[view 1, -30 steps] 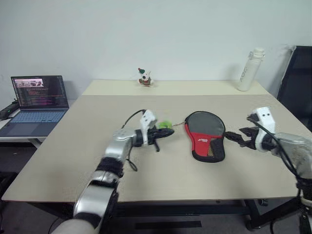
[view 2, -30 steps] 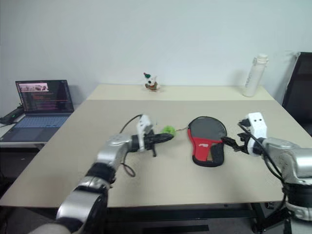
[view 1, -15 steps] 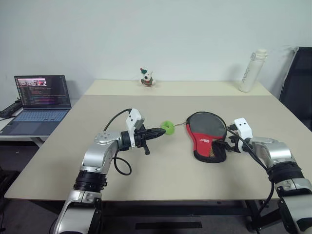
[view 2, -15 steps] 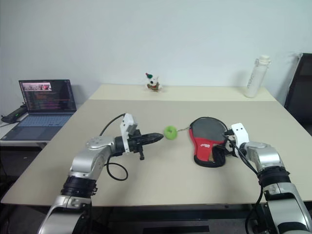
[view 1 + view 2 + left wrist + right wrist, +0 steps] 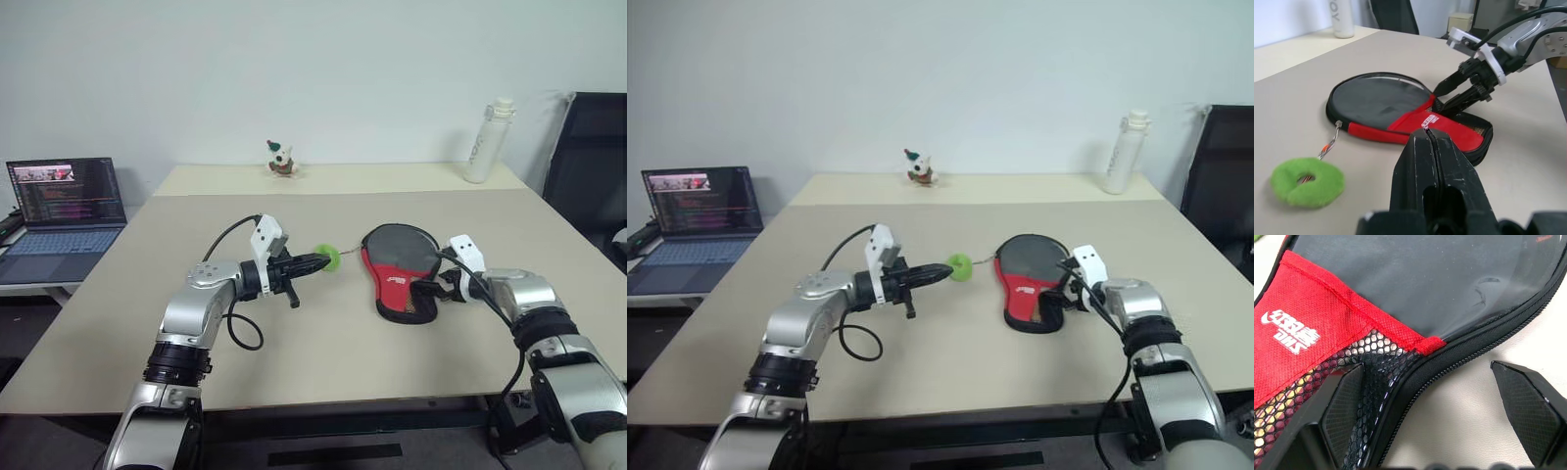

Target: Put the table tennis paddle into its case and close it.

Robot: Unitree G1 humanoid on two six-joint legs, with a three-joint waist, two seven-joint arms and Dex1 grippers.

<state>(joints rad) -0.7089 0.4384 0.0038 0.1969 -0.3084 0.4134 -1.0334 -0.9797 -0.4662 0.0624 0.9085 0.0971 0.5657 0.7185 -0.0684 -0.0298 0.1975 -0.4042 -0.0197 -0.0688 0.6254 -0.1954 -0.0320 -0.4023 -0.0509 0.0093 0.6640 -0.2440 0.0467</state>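
The black and red case lies flat near the table's middle, its glossy black round part toward the far side. Its white logo and mesh pocket sit at the narrow near end. The table tennis paddle is hidden; I cannot tell whether it is inside. A cord runs from the case's zip to the green ring-shaped charm. My left gripper is shut and level, its tip just beside the charm with nothing between the fingers. My right gripper is open, one finger over the mesh pocket, the other outside the zip edge.
A laptop stands on a low side table at the left. At the table's far edge sit a small toy figure and a white bottle. A black chair is at the right.
The head camera has shifted. My right gripper came down and in toward the case, and now straddles the case's edge at the mesh pocket. My left gripper stays shut beside the charm.
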